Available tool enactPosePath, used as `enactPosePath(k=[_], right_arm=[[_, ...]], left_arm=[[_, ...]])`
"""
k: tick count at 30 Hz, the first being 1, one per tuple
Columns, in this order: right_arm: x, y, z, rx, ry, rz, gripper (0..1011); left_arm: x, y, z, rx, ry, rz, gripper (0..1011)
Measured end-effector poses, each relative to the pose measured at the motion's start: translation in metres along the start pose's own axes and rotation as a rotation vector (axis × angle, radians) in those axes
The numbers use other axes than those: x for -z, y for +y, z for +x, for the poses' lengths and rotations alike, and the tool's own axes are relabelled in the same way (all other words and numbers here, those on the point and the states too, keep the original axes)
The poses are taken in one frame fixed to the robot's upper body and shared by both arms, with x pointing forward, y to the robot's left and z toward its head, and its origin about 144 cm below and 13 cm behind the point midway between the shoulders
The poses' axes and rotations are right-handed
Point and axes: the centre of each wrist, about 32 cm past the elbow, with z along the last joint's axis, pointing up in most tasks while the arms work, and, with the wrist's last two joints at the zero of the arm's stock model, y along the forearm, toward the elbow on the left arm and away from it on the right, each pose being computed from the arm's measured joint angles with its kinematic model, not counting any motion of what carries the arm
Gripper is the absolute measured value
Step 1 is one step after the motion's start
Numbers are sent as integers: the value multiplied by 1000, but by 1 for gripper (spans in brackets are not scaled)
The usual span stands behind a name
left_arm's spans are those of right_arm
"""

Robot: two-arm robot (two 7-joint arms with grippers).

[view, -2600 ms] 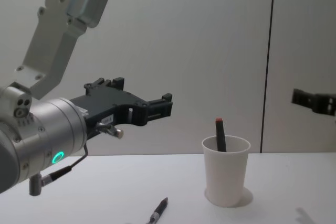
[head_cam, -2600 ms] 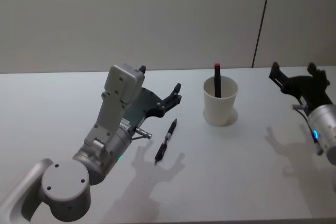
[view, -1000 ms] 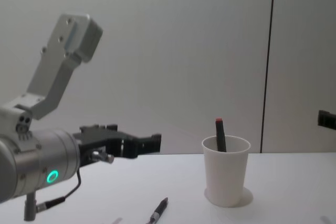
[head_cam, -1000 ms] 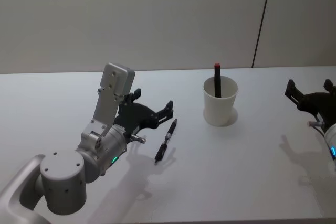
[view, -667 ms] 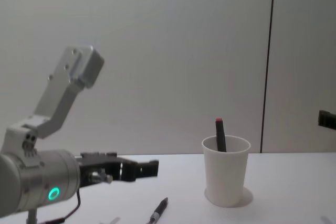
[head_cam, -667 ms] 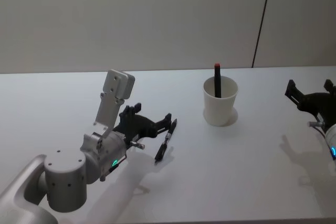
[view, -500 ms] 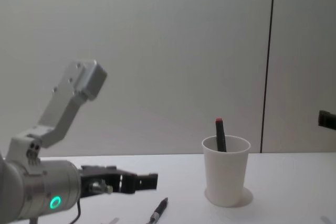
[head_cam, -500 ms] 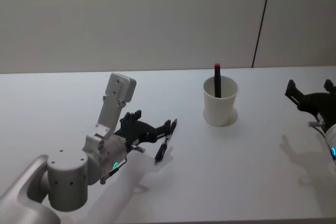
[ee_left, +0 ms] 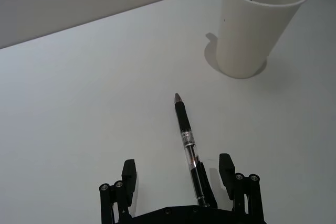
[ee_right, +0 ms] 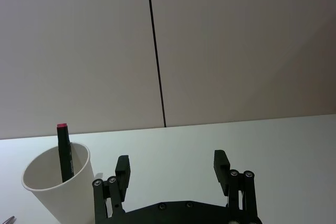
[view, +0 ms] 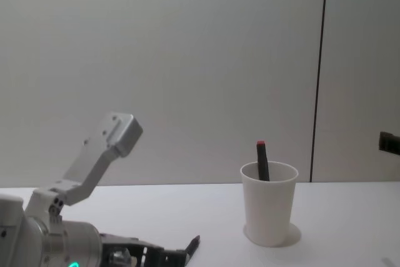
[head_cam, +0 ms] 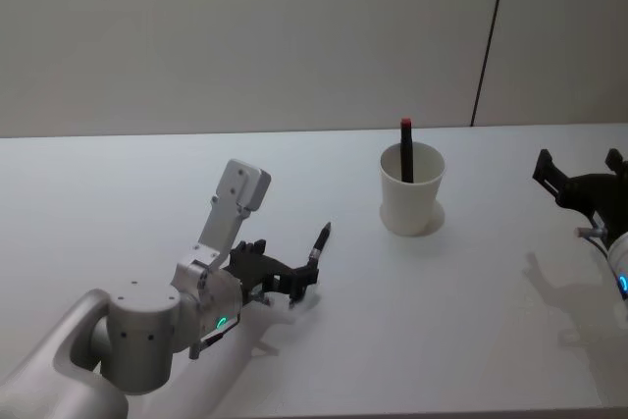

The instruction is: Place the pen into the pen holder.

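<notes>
Table (head_cam: 471,340): smooth and bare, so the pen (ee_left: 186,129) lying on it could skid or roll away if the fingers close off-centre (it sits nearer one finger). Left arm (head_cam: 147,340): stretched low, wrist almost level with the tabletop. Paper cup (head_cam: 412,193): well apart, holding a marker (head_cam: 405,139). Right gripper (head_cam: 579,179): open, idle at the far right. Left gripper (ee_left: 177,167): spread wide astride the pen's rear end, not yet clamped.

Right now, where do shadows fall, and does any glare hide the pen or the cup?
Head view: even light, no glare; soft shadows lie on the white table under the left claw and near the parked right claw. Left wrist view: the plain white paper cup throws a small shadow at its base; the black clear-barrelled pen shows plainly.
</notes>
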Motion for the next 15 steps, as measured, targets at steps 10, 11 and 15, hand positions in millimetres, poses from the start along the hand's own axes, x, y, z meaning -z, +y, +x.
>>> enactPosePath(k=[10,11,15], right_arm=[[0,0,0,0,0,0,1001],[0,0,0,0,0,0,1001],[0,0,0,0,0,0,1001]], left_arm=[[2,-7,-1,-5,-27,66,1003],[2,-7,-1,-5,-27,66,1003],[2,-9,-2,-6,-40,88,1003]])
